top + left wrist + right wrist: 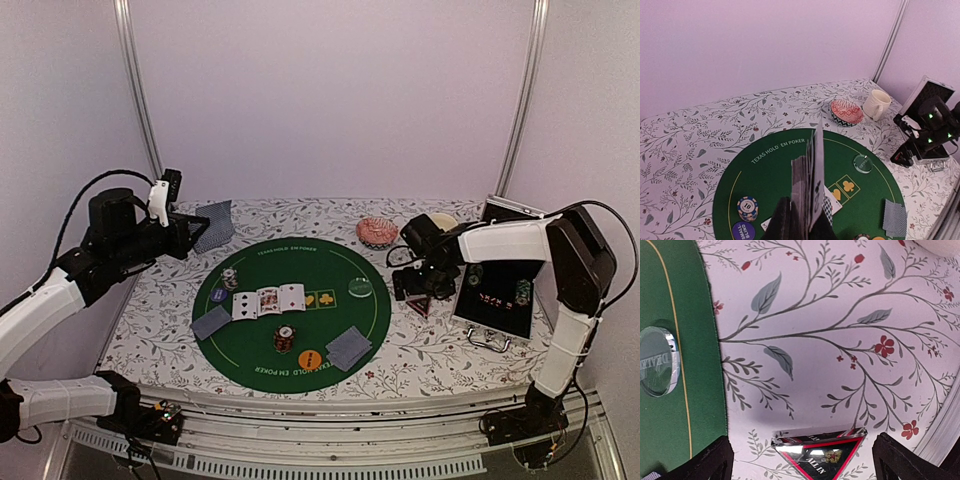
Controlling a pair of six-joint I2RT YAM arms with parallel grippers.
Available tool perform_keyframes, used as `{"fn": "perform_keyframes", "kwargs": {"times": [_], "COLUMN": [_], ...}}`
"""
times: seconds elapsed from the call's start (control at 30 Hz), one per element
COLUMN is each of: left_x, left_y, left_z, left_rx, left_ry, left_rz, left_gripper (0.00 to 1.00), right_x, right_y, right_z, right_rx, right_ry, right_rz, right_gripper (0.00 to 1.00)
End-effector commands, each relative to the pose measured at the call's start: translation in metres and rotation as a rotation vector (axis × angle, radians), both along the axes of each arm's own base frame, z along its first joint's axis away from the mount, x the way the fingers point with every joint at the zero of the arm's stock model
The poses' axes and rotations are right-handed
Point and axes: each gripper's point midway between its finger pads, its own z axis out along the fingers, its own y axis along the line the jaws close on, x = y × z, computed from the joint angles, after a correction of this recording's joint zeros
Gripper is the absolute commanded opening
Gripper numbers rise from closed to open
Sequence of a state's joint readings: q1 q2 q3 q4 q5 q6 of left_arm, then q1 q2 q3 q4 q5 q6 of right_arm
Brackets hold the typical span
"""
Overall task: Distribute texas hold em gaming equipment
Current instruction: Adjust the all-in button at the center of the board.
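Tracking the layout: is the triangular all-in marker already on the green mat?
No, the triangular marker lies on the floral tablecloth, off the green mat and beyond its edge.

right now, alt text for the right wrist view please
A black-and-red triangular "all in" marker lies on the white floral tablecloth between the open fingers of the right gripper. At left, a clear round dealer button sits on a green felt mat.

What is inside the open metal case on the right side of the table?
The case shows a dark lining with a few small chips and reddish pieces, too small to identify. The right arm crosses its far part, hiding whatever lies there.
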State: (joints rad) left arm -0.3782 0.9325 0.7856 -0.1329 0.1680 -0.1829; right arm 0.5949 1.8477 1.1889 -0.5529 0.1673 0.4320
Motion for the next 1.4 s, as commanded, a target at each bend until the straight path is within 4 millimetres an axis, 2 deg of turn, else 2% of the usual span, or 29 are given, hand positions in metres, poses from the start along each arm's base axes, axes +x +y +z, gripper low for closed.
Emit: {"fn": "perform_keyframes", "kwargs": {"times": [0.0, 0.2, 0.4, 0.53, 0.7, 1.0, 1.2, 1.37], "left_x": [0.000, -0.001, -0.001, -0.002, -0.003, -0.004, -0.003, -0.003], "left_y": [0.001, 0.000, -0.001, 0.000, 0.000, 0.000, 0.001, 0.000], "left_z": [0.004, 0.004, 0.004, 0.005, 0.007, 0.009, 0.008, 0.007], "left_rx": [-0.001, -0.007, -0.010, -0.011, -0.011, -0.011, -0.009, -0.008], "left_ry": [-0.027, -0.025, -0.026, -0.028, -0.035, -0.044, -0.039, -0.035], "left_rz": [-0.007, -0.015, -0.018, -0.019, -0.021, -0.021, -0.019, -0.020], "left_gripper": [0.00, 0.00, 0.00, 0.00, 0.00, 0.00, 0.00, 0.00], "right_x": [0.006, -0.004, -0.015, -0.012, -0.004, 0.009, -0.003, -0.015], "right_y": [-0.011, -0.019, -0.011, 0.001, 0.015, 0.029, 0.026, 0.010], "right_z": [0.010, 0.013, -0.007, -0.010, -0.014, -0.010, -0.015, -0.014], "right_rx": [-0.014, -0.007, 0.031, 0.075, 0.101, 0.070, -0.009, -0.065], "right_ry": [-0.062, -0.060, 0.003, 0.013, 0.030, 0.028, 0.082, 0.124], "right_rz": [-0.081, -0.102, -0.080, -0.057, -0.014, 0.057, 0.127, 0.130], "right_gripper": [1.00, 0.99, 0.97, 0.91, 0.89, 0.85, 0.88, 0.90]}}
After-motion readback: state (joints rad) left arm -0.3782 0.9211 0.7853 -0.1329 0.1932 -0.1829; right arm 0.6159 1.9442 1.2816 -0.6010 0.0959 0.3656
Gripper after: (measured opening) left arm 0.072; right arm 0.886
